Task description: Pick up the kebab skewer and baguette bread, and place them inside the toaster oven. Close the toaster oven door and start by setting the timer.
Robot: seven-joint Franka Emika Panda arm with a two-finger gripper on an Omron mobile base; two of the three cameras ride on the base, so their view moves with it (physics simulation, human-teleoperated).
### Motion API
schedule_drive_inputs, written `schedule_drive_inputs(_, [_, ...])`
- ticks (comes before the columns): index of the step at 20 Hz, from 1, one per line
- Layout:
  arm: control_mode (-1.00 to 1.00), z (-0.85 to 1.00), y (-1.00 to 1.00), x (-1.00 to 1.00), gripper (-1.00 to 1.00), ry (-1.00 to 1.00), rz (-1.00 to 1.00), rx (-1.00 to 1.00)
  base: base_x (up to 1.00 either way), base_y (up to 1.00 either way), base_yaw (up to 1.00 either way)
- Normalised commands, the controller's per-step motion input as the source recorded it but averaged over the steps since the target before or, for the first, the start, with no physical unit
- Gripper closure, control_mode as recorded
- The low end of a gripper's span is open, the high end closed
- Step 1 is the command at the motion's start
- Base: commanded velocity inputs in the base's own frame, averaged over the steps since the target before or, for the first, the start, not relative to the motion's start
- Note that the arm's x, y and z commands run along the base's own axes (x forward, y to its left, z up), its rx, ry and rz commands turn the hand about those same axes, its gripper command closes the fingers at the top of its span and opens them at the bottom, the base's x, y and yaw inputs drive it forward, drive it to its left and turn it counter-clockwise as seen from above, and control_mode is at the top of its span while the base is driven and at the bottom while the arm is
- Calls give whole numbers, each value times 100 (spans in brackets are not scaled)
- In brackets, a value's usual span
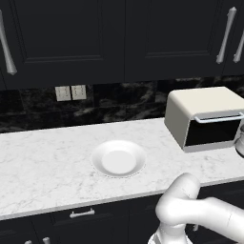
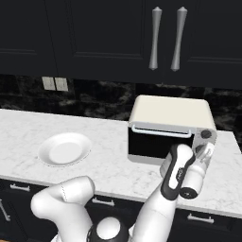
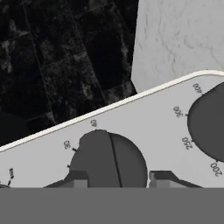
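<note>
A white marble tabletop (image 1: 43, 162) runs across the middle of both base views, under dark cabinets and a black stone backsplash.

The toaster oven (image 2: 171, 127) is a cream-white box with a rounded top. It sits at the right of centre in the right base view and at the right edge of the left base view (image 1: 204, 116). The toaster oven door (image 2: 158, 144), a dark glass panel with a pale bar handle along its top edge, is shut flat against the front. The glass is too dark to tell what lies inside.

A white plate (image 1: 118, 159) rests on the tabletop, centre of the left base view, well apart from the oven. Nothing lies on it. 2 pale wall sockets (image 1: 70, 92) sit on the backsplash at upper left.

The white arm reaches up from the bottom of the right base view to the oven's right-hand control strip. The gripper (image 2: 204, 152) is right at that strip, over its middle knob.

In the hand view the control panel fills the lower half, tilted. A dark round timer knob (image 3: 109, 157) sits at lower centre, with printed numbers around it. A 2nd dark knob (image 3: 209, 124) with temperature numbers is at the right edge. The 2 dark fingertips (image 3: 162, 178) stand one on each side of the timer knob, so the jaws are partly open and straddle it. Whether they press on it, I cannot tell.
</note>
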Motion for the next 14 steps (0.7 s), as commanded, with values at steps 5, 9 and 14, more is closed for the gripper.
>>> schedule_drive_inputs(5, [-100, 9, 0, -4, 100, 0, 0, 26, 0, 0, 0])
schedule_drive_inputs(9, [-100, 4, 0, -4, 100, 0, 0, 33, 0, 0, 0])
schedule_drive_inputs(14, [-100, 5, 0, -11, 100, 0, 0, 39, 0, 0, 0])
